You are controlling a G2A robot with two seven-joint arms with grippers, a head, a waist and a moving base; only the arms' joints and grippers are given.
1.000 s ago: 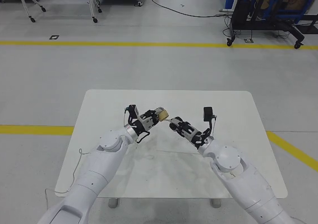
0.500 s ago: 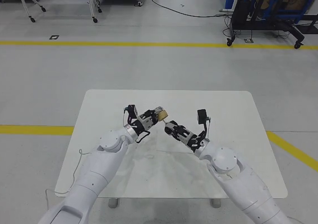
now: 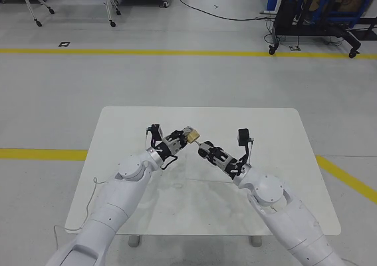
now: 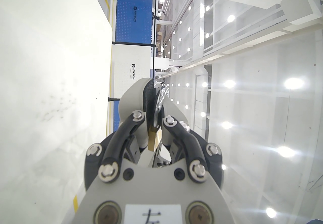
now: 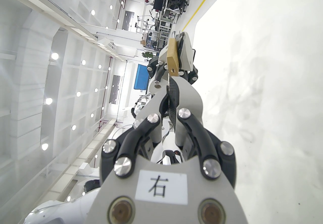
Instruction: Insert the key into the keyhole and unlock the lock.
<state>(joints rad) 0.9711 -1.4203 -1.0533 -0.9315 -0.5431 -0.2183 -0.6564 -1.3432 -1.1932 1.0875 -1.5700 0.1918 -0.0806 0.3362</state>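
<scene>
Meanwhile the right gripper (image 3: 203, 146), fingers pinched together with the key hidden between them, had neared the lock (image 3: 192, 136) and then backed off slightly; the left gripper (image 3: 186, 135) kept the lock clamped above the table (image 3: 128, 126), so insertion likely needed another approach

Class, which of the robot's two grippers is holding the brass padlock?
The left gripper: the brass padlock sits clamped between its fingers. The right gripper, fingers shut, holds a key aimed at the padlock's keyhole.
</scene>
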